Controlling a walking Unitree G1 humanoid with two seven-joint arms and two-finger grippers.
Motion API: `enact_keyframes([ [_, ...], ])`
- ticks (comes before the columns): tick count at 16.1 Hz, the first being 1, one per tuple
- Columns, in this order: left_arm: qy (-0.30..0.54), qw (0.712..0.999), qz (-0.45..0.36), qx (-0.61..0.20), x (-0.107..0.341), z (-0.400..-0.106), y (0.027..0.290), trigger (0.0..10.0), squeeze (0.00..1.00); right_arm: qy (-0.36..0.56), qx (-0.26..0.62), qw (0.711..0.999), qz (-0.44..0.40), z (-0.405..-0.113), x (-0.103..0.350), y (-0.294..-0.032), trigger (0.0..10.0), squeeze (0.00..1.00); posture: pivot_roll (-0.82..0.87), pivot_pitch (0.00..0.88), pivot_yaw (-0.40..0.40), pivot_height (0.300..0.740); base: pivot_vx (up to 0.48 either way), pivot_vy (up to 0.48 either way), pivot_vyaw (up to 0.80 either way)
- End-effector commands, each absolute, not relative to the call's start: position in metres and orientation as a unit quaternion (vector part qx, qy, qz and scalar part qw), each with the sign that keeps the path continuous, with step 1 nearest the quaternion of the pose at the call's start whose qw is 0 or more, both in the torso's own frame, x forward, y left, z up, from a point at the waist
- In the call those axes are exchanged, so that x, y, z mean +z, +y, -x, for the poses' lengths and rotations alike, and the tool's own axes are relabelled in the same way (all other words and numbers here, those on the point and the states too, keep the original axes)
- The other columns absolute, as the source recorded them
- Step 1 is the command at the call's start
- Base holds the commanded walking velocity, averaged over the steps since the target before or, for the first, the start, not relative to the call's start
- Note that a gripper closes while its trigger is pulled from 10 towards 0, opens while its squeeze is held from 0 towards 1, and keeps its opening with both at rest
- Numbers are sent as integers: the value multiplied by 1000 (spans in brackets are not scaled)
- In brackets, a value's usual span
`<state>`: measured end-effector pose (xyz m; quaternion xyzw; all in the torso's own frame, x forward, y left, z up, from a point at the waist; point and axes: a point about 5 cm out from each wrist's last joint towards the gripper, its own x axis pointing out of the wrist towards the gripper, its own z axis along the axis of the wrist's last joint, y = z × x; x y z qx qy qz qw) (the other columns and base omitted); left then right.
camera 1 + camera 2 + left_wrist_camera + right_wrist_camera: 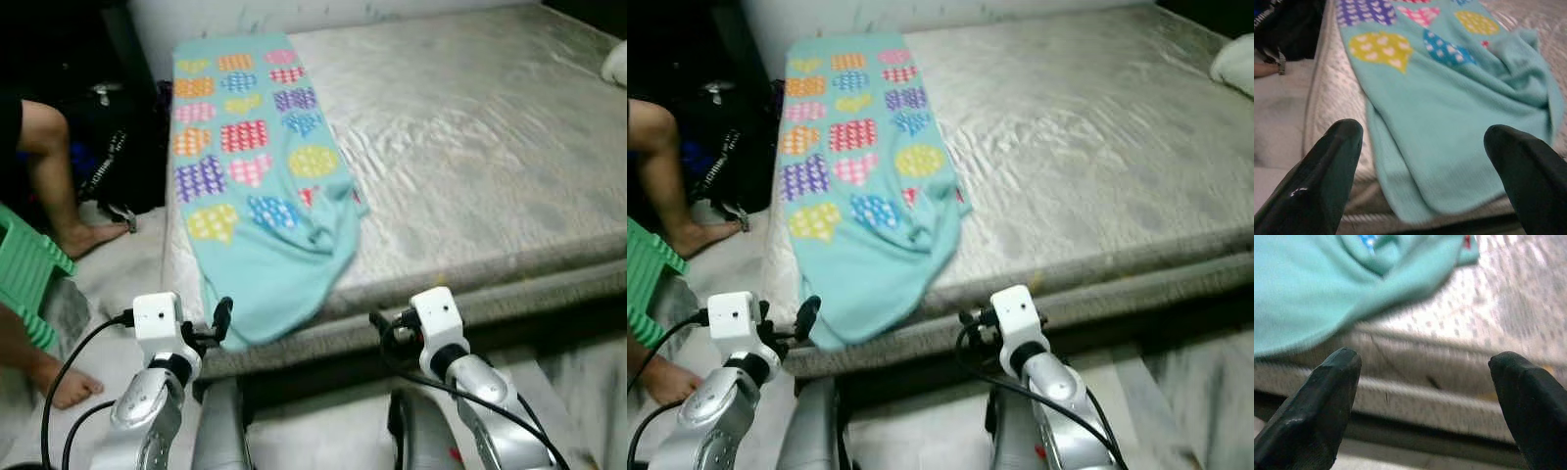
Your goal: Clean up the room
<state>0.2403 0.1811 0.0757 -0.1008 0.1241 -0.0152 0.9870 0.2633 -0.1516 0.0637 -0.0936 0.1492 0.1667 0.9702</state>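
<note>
A teal blanket (255, 176) printed with coloured hearts lies along the left side of a bare grey mattress (470, 147). Its crumpled near end hangs over the mattress's front edge. My left gripper (221, 319) is held low in front of that hanging end, open with nothing in it. In the left wrist view the blanket (1449, 127) lies just beyond the spread fingers (1327, 166). My right gripper (378, 323) is open too, in front of the mattress edge (1449, 377) to the right of the blanket's corner (1327, 289).
A person sits at the left, with a leg (49, 166) and a bare foot (64, 387) on the floor beside a green stool (24, 274). A black bag (118, 147) leans by the bed's left side. Something white (615, 64) lies at the far right of the mattress.
</note>
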Motion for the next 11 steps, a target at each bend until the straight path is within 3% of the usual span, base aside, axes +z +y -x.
enact_keyframes([
  [1,118,988,95,-11,77,-241,184,10000,0,133,179,970,94,-267,69,-147,10000,0,-103,32,35,553,330,0,0],
  [5,118,988,94,-11,77,-242,184,10000,0,123,184,971,96,-269,71,-146,10000,0,-103,33,35,553,330,0,0],
  [11,147,985,95,-1,71,-242,179,10000,0,116,190,969,103,-268,70,-146,10000,0,-104,35,37,553,0,0,0],
])
